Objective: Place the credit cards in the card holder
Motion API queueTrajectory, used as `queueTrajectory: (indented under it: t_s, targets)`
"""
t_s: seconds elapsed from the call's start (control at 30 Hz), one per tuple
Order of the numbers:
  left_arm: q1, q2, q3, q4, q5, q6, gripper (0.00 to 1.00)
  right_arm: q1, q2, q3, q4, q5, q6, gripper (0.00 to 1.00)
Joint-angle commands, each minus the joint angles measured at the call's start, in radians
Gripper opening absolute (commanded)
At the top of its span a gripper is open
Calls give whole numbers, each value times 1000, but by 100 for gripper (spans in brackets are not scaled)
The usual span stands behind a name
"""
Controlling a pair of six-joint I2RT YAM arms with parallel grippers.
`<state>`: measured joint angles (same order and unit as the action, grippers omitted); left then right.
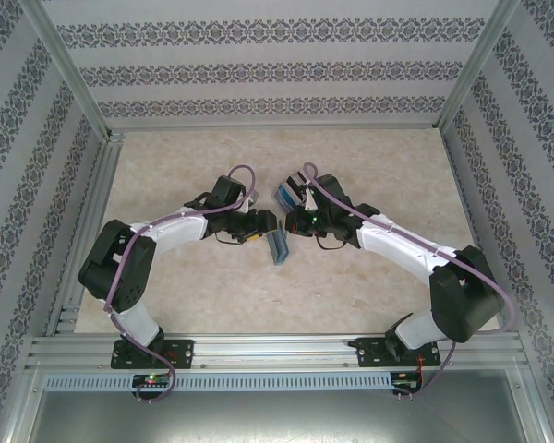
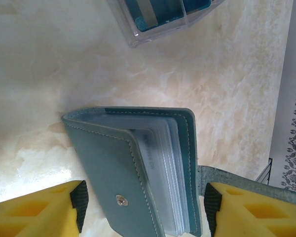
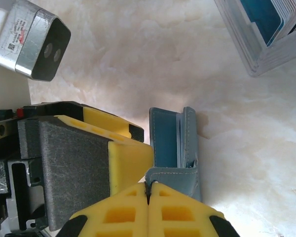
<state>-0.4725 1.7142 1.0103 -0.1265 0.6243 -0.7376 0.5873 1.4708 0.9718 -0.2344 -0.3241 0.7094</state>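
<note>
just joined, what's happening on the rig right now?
Both arms are on the teal card holder, which is partly open. The left gripper straddles it with one finger on each side; I can't tell whether it is squeezing. The right gripper is shut and seems to pinch the holder's strap. The credit cards sit in a clear box nearby, and neither gripper carries one.

**Strap pinched, holder on edge**

At 6 o'clock the right hand (image 3: 148, 191) has its yellow fingers pressed together on the strap (image 3: 173, 174) of the teal card holder (image 3: 166, 138), which stands on the marble bench (image 3: 138, 64). The left hand's finger (image 3: 130, 158) butts it from 9 o'clock. Blue credit cards (image 3: 259, 17) sit in a clear box (image 3: 256, 59) at 1 o'clock.
</note>
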Motion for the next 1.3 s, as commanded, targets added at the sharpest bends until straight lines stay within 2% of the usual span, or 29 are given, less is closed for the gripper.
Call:
queueTrajectory:
  t_s: [0.0, 0.23, 0.37, 0.43, 0.57, 0.7, 0.83, 1.27]
  targets:
    - [-14, 23, -13, -15, -6, 17, 63, 11, -27, 24, 5, -9, 17, 3]
    - [-14, 55, -22, 5, -6, 14, 60, 12, -38, 34, -6, -7, 14, 3]
    - [-14, 67, -22, 10, -3, 16, 54, 14, -43, 32, -10, -1, 13, 3]
    - [-14, 64, -27, 13, -4, 16, 48, 12, -46, 27, -14, 7, 10, 3]
    - [-12, 49, -37, 9, -16, 23, 23, 8, -50, 16, -29, 26, -1, 3]
    - [-12, 34, -33, -20, -35, 42, 12, -5, -50, -13, -34, 37, -9, 3]
    - [-6, 17, -31, -54, -63, 66, 8, -17, -54, -54, -50, 71, -23, 3]
    - [9, 11, -49, -82, -105, 112, 7, -65, -40, -250, -43, 182, -60, 4]
